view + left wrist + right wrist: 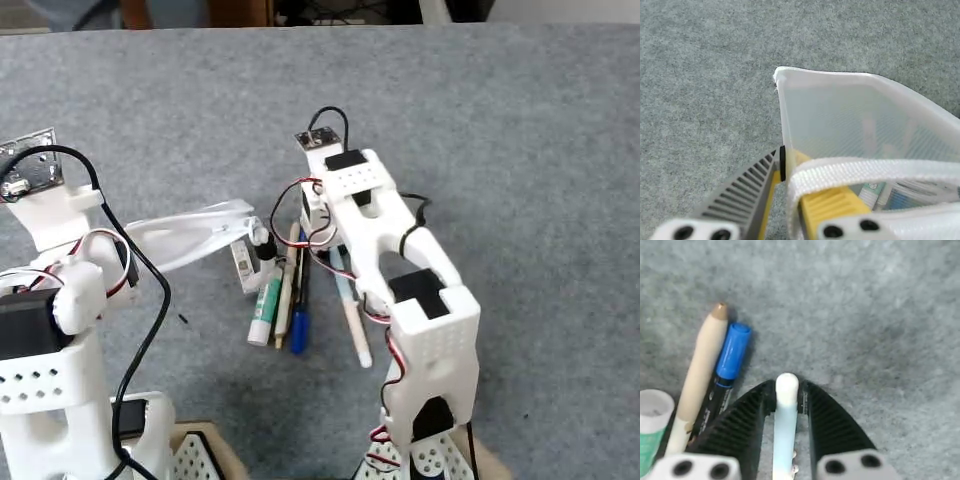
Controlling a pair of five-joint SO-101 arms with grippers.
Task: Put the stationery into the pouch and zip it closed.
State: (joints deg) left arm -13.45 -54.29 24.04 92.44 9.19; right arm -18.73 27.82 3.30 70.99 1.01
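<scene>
- The left hand is closed on the pouch. One wall of the translucent pouch is pinched between a grey ribbed finger on one side and a yellow finger on the other.
- The right hand is closed to a narrow gap around a pale pen. The pen's rounded white end is pressed between the two black ribbed fingertips.
- In the high view the pouch is held out from the left hand toward the middle of the grey tabletop, and its far end is just beside the stationery.
- A beige pencil, a blue-capped marker and a green-and-white tube are laid side by side on the tabletop. They are just beside the right hand and outside the pouch.
- The pale pen is on the side of that row away from the pouch.
</scene>
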